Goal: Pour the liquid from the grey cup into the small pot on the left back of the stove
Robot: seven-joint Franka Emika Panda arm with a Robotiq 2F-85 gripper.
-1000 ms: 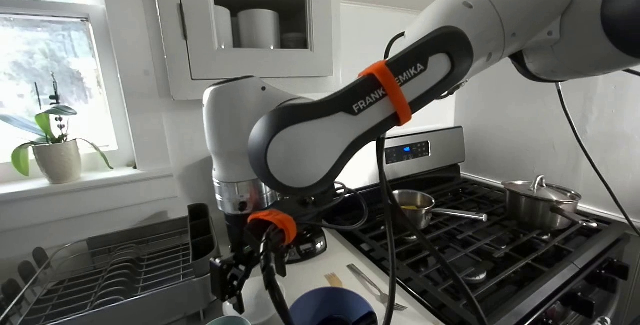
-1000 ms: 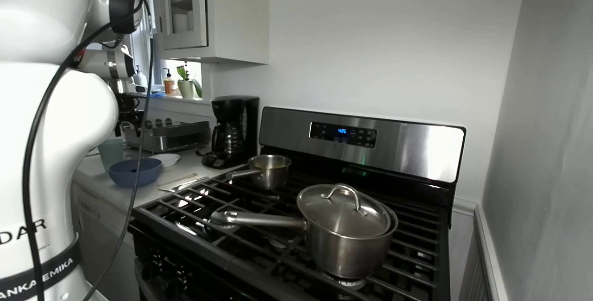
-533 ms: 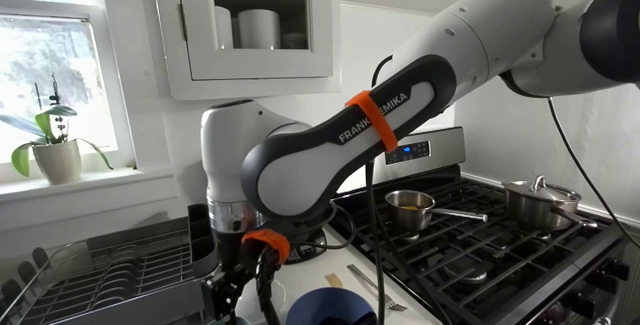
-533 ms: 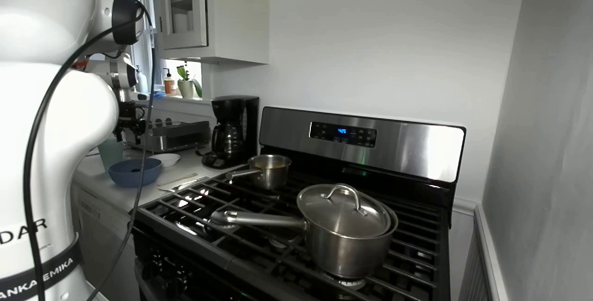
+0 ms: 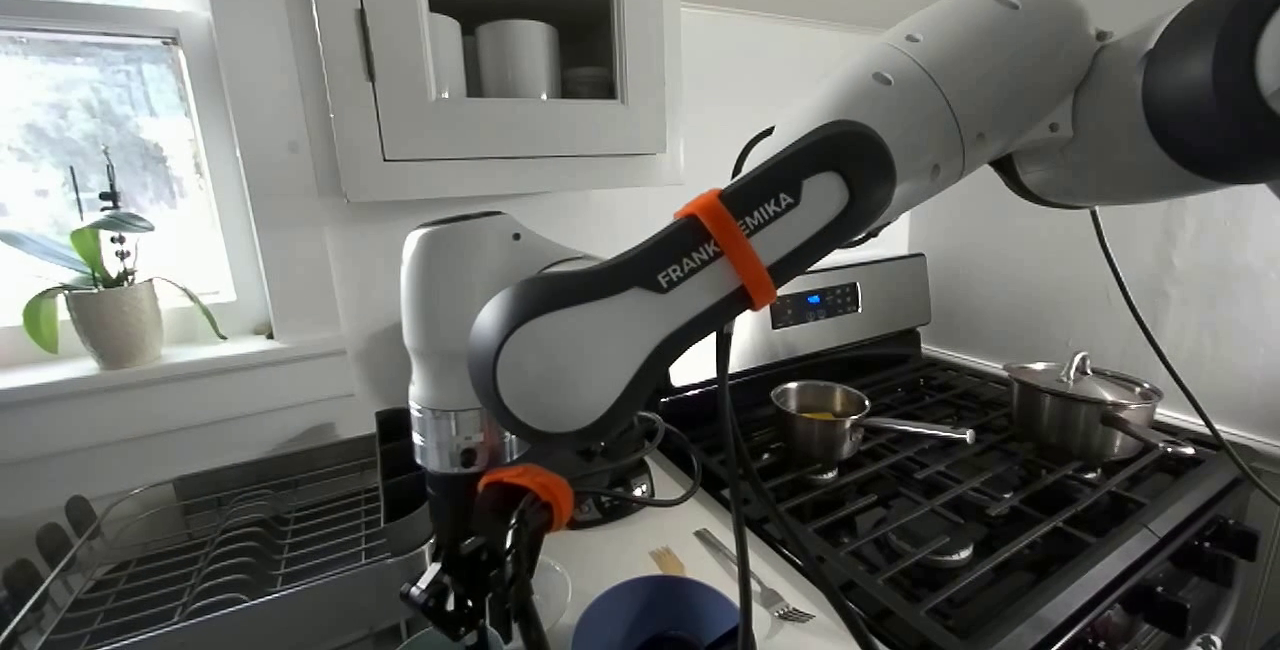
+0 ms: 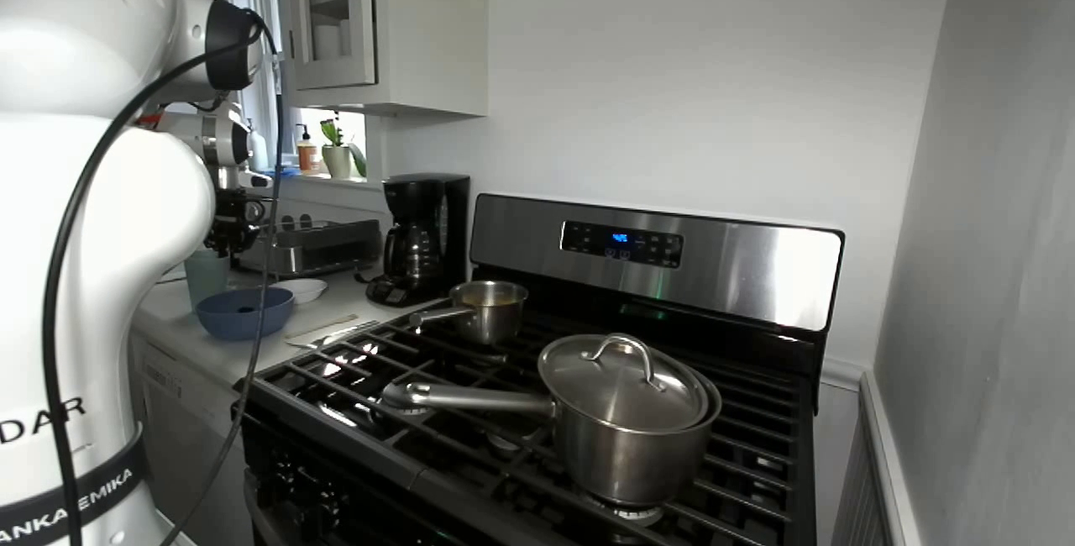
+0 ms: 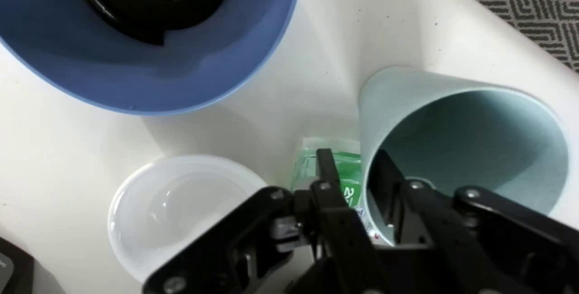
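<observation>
The grey cup (image 7: 452, 144), pale with a greenish tint, stands upright on the counter, seen whole beside the blue bowl in an exterior view (image 6: 206, 281). My gripper (image 7: 353, 158) straddles its near wall from above. One finger (image 7: 383, 181) is inside the rim and the opposite finger (image 7: 329, 167) is outside, with a visible gap to the wall, so the jaws are partly open. Shadow covers part of the cup's inside and I cannot make out whether there is liquid. Across the counter, the small pot (image 5: 822, 430) sits on the stove (image 6: 747, 277) at the back left, something yellow inside it.
Close to the cup are a blue bowl (image 7: 212, 77) with a black object in it, a white bowl (image 7: 181, 217) and a green packet (image 7: 349, 172). A metal fork (image 5: 712, 543) lies nearer the stove. A coffee maker (image 6: 432, 210) and a larger lidded pot (image 6: 630, 454) also show.
The arm has come down toward the cup. My gripper's jaws have drawn closer together, one finger on each side of the cup wall. The cup and pots have stayed put.
</observation>
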